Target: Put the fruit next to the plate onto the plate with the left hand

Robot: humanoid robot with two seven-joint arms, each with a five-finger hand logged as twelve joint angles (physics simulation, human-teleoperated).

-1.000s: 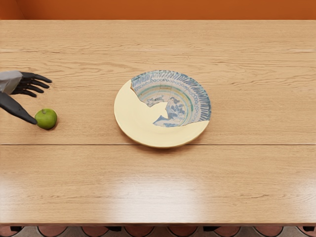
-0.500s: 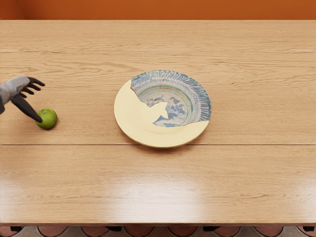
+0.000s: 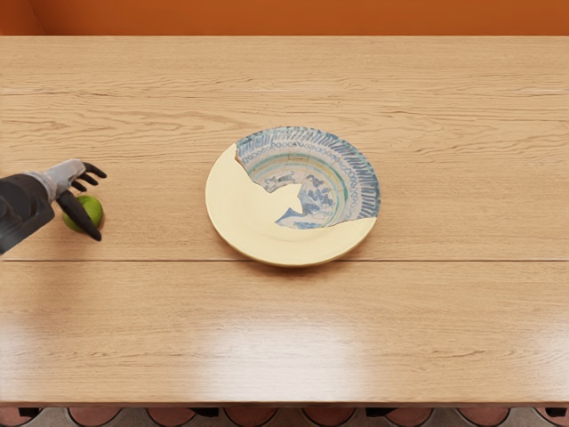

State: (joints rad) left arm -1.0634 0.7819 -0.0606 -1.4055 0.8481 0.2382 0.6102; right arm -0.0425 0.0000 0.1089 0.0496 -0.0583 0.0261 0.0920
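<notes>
Plate [image 3: 233,233] sits mid-table [image 3: 356,329], with open wood between its left rim and the fruit [image 3: 92,208]. The fruit is small, round and green, resting on the wood well left of the plate. Left hand [image 3: 71,182] straddles it with fingers spread, not clasped; the dark thumb crosses the fruit's near side.

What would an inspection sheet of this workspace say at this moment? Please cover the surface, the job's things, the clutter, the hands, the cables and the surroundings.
Surface: wooden table, with a seam running across it.
Job's things: green fruit on the table, left of the plate and apart from it; the plate has nothing on it, and its blue pattern covers only part of it.
Clutter: nothing seen.
Hands: left hand at the fruit, fingers spread, thumb crossing in front of it; no closed grasp visible. Right hand not in view.
Cables: nothing seen.
Surroundings: orange wall behind the table.
</notes>
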